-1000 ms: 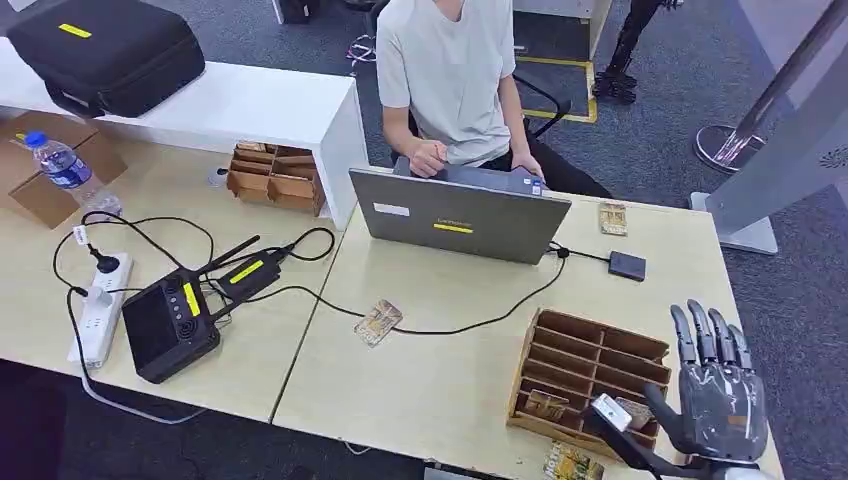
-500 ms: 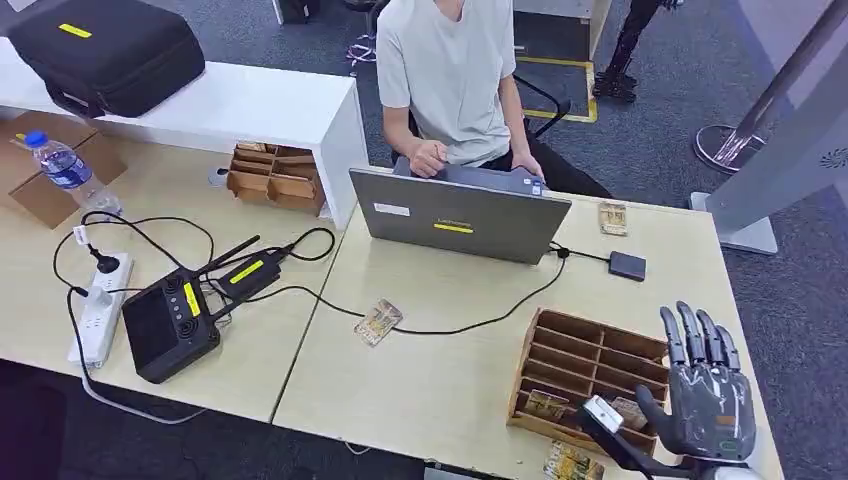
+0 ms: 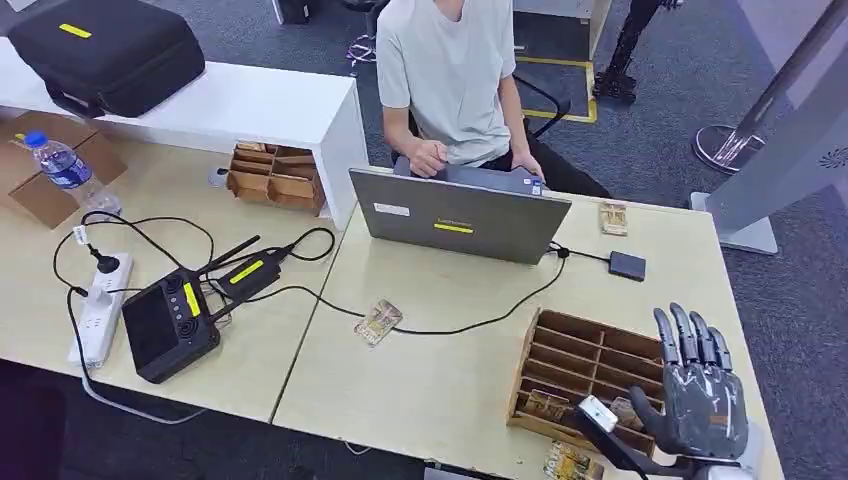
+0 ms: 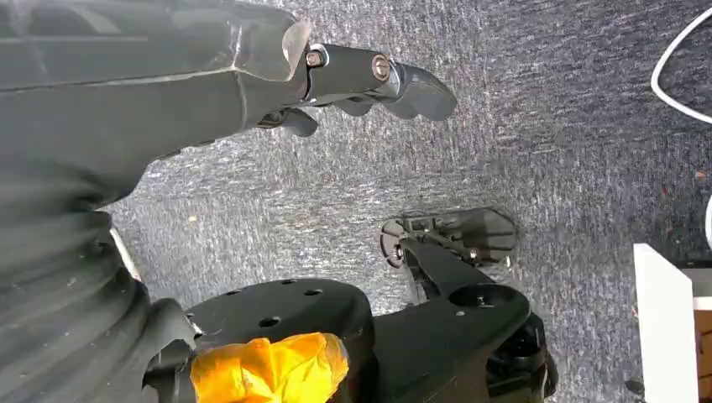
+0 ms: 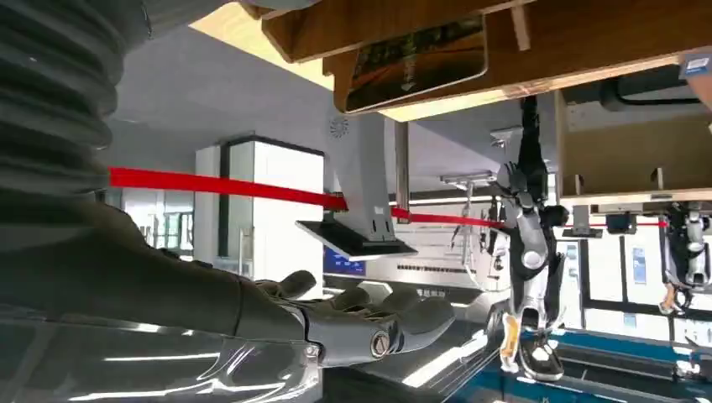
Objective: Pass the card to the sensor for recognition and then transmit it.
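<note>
My right hand [image 3: 700, 395] hovers at the table's front right corner, fingers spread and pointing up, holding nothing. It is just right of a wooden slotted card holder [image 3: 590, 350] with cards [image 3: 545, 405] in its front slots. One card [image 3: 572, 462] lies at the table edge in front of the holder; a card [image 5: 416, 63] in a slot of the holder shows in the right wrist view, where the right hand [image 5: 353, 323] is empty. A small black sensor box [image 3: 627, 265] sits right of the laptop. My left hand [image 4: 361, 80] hangs over the carpet, empty.
A person sits behind a grey laptop [image 3: 458, 215]. Loose cards lie mid-table [image 3: 378, 322] and at the far right [image 3: 612, 218]. Cables, a black controller [image 3: 170, 325], a power strip [image 3: 100, 305], a water bottle [image 3: 65, 170] and another wooden holder [image 3: 275, 178] occupy the left.
My right hand has drifted a little left and down, closer to the card holder. Nothing else moved.
</note>
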